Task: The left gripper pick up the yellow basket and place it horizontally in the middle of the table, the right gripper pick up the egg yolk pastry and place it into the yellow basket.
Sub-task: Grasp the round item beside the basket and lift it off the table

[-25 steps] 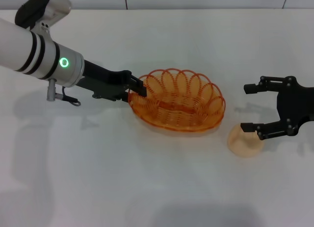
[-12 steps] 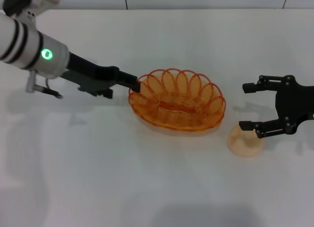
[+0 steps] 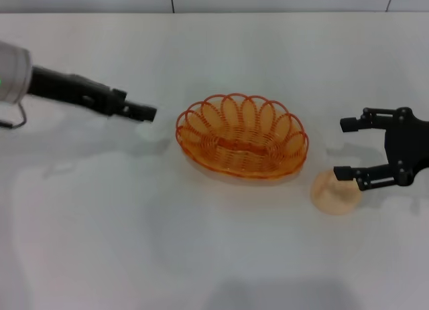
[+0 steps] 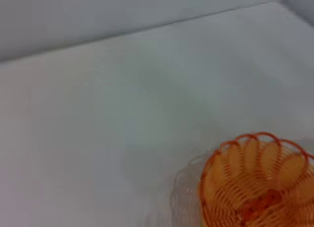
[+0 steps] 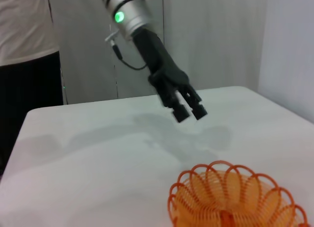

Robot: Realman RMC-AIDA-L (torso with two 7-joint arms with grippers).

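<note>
Yellow basket point(image 3: 242, 145): we see it sitting flat on the white counter point(image 3: 201, 256) around the middle, long side running left to right, nothing inside it. The right wrist view catches its scalloped rim point(image 5: 235, 200) too, and the left wrist view shows one end point(image 4: 260, 180).

Left pincer point(image 3: 144, 112): lifted off to the basket's left, clear of the rim with a gap of bare counter between them. From the right wrist view point(image 5: 189, 111) the two fingers are wide open and hold nothing.

Egg yolk pastry point(image 3: 335, 193): on the counter just off the basket's right end, on the side nearer us, not touching it.

Right pincer point(image 3: 350, 148): fingers spread wide, gripping nothing. The nearer fingertip point(image 3: 343, 173) overlaps the pastry's top edge as we see it from the head view; the farther finger sits well behind it. The nearer one hangs above the pastry, not touching it.
</note>
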